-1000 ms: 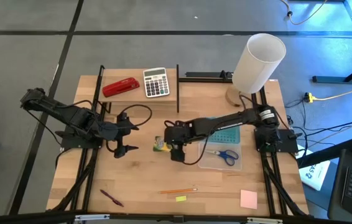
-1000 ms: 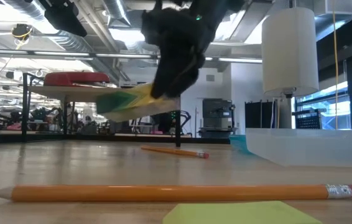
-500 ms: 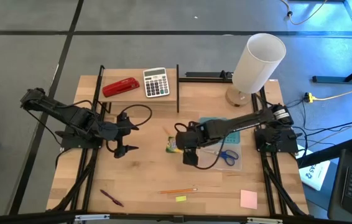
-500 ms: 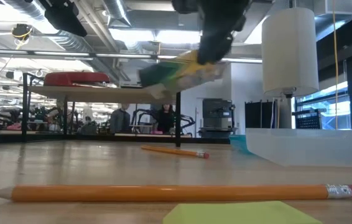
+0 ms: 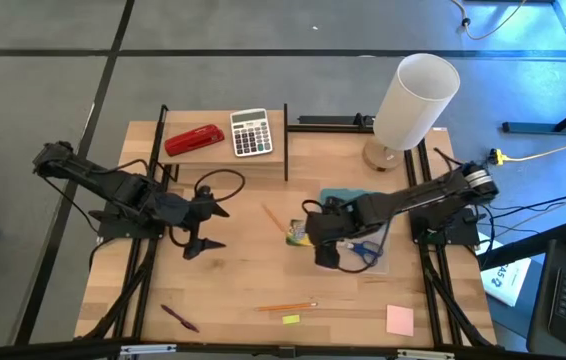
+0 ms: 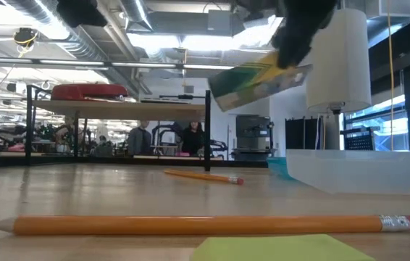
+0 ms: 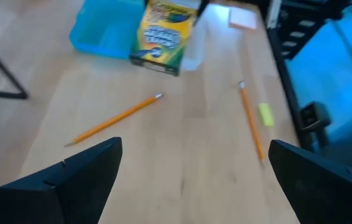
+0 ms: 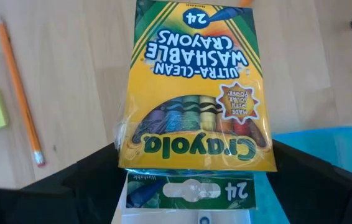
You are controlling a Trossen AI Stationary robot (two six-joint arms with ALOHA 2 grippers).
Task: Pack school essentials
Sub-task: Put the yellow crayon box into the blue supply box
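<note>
Right gripper [image 5: 313, 240] is clamped on the crayon box [image 8: 198, 93], its jaws spread wide to span the box's width. I read the box as lifted clear of the table [image 5: 233, 290]: in the low view it hangs tilted in the air [image 6: 259, 78], and in the high view it sits at the left edge of the clear tray [image 5: 383, 262], with the blue container [image 7: 104, 31] just behind it.

Left gripper [image 5: 203, 222] hovers over the left half of the table, jaws fully apart and empty; I see both fingers [image 7: 70, 177] with bare wood between them.

Remaining task items, largest first:
- Blue-handled scissors [image 5: 366, 250] lie inside the clear tray.
- Pink note pad [image 5: 399, 320] lies at the front right corner of the table.
- One orange pencil [image 5: 285, 306] lies near the front edge; a second pencil [image 5: 273, 219] lies mid-table, left of the crayon box.
- Purple pen [image 5: 179, 318] lies at the front left.
- Yellow piece [image 5: 291, 319] lies just in front of the first pencil.
</note>
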